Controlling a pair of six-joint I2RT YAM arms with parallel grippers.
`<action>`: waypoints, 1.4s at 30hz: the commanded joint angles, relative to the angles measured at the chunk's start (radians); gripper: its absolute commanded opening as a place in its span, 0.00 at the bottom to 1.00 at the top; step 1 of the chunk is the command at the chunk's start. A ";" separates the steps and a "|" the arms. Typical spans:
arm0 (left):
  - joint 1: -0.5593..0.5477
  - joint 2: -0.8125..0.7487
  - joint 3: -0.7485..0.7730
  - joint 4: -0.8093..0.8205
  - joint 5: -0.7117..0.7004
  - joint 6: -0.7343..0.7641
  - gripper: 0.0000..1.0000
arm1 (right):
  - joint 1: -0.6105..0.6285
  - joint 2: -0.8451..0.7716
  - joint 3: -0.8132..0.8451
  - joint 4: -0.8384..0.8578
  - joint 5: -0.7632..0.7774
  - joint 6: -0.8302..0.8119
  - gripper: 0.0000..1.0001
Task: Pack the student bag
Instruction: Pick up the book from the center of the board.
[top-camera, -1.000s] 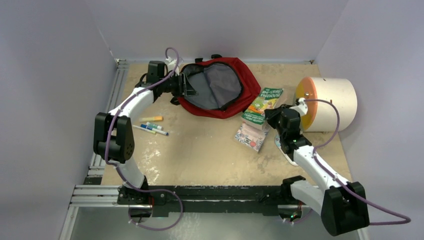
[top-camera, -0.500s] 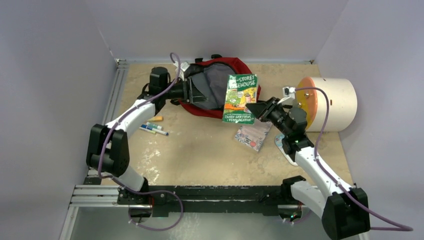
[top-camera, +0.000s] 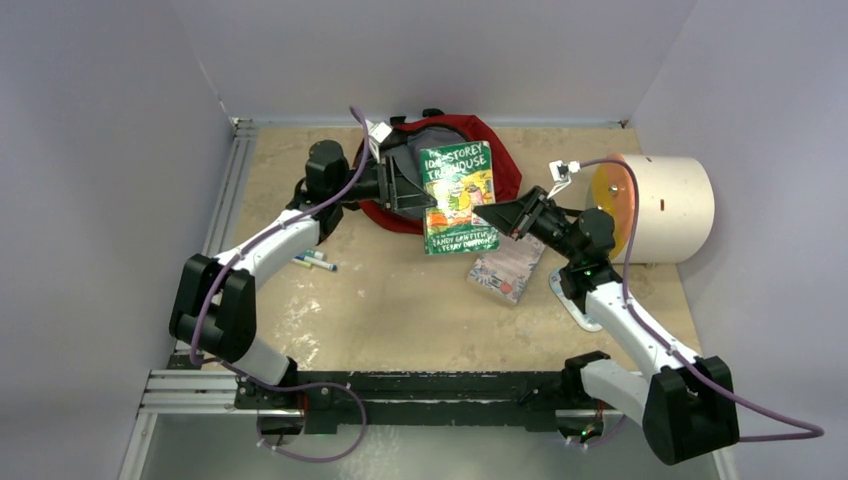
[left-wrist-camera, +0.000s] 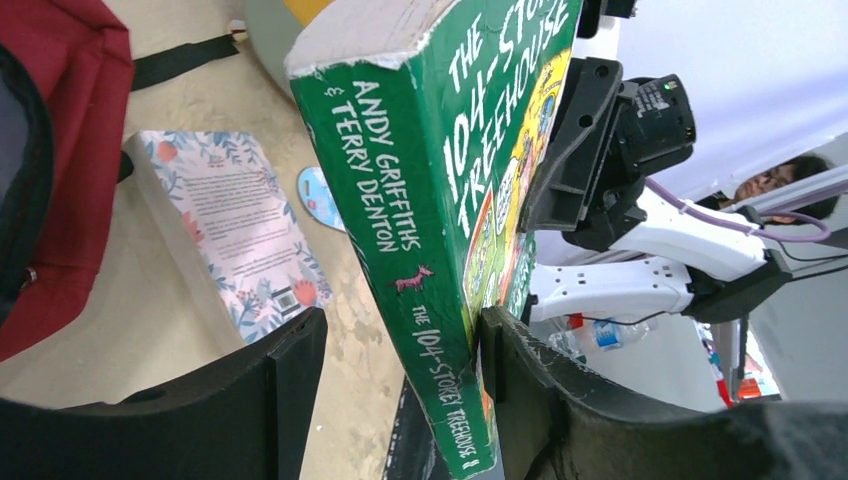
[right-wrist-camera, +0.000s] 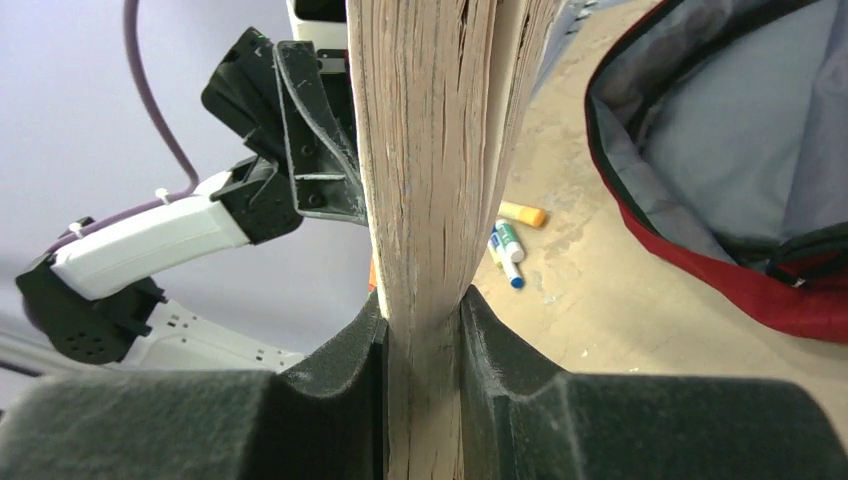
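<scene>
The dark-red student bag (top-camera: 503, 178) lies open at the back of the table, its grey lining (right-wrist-camera: 720, 130) showing. A green paperback book (top-camera: 458, 195) hangs upright in the air in front of the bag's mouth. My right gripper (right-wrist-camera: 422, 320) is shut on the book's page edge, gripping it from the right (top-camera: 497, 215). My left gripper (left-wrist-camera: 400, 330) is open around the green spine (left-wrist-camera: 400, 230). Its right finger (left-wrist-camera: 510, 370) rests against the cover, while the left finger (left-wrist-camera: 290, 370) stands apart from it. The book hides much of the bag in the top view.
A floral-covered book (top-camera: 508, 265) lies flat on the table below the green one. Markers (top-camera: 313, 260) lie at the left beside my left arm. A cream cylinder with an orange face (top-camera: 665, 205) stands at the right. A small blue-and-white item (top-camera: 575, 295) lies near my right arm.
My right gripper lifted the green book off the floral one and carried it left to the bag's mouth. My left gripper opened wider and swung right around the book's spine.
</scene>
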 joint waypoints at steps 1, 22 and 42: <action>-0.017 -0.008 -0.004 0.120 0.027 -0.048 0.57 | 0.007 -0.012 0.029 0.246 -0.072 0.102 0.00; -0.018 -0.126 0.096 -0.001 0.036 -0.026 0.00 | 0.010 -0.081 0.239 -0.337 0.189 -0.333 0.74; -0.019 -0.407 0.055 0.245 -0.390 0.277 0.00 | 0.010 -0.161 0.073 0.339 0.093 0.070 0.95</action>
